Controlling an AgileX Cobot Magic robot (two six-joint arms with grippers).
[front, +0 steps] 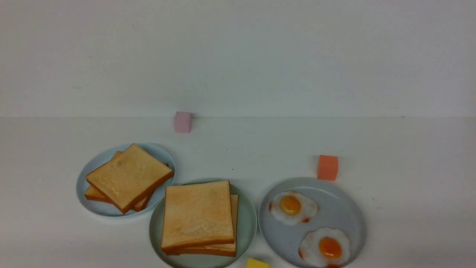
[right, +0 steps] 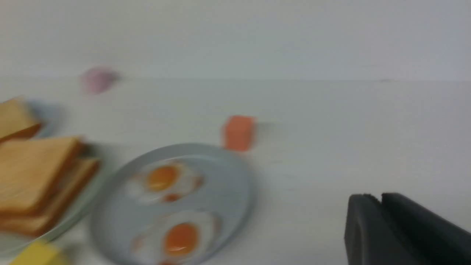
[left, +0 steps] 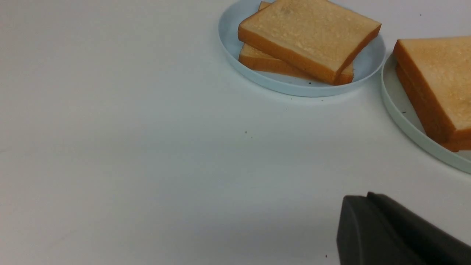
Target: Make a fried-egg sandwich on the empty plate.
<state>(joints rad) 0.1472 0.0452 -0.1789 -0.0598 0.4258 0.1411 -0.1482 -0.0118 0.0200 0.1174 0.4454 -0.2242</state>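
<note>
Listing stock: the fried-egg sandwich (front: 199,217), two square golden toast slices stacked with crusts slightly offset, sits on the round pale mint-green plate (front: 248,223), filling hidden; two spare toast slices (front: 128,178) lie on a light-blue plate (front: 87,176) and two fried eggs (front: 310,230) on a grey-blue plate (front: 349,212), sorted, I judge, as supply. My left gripper (left: 368,197) and right gripper (right: 379,197) show fingers pressed together, holding nothing, over a bare white table (front: 409,186) against a white wall (front: 238,56), with pink (front: 183,121), orange (front: 327,168) and yellow (front: 257,264) cubes scattered
</note>
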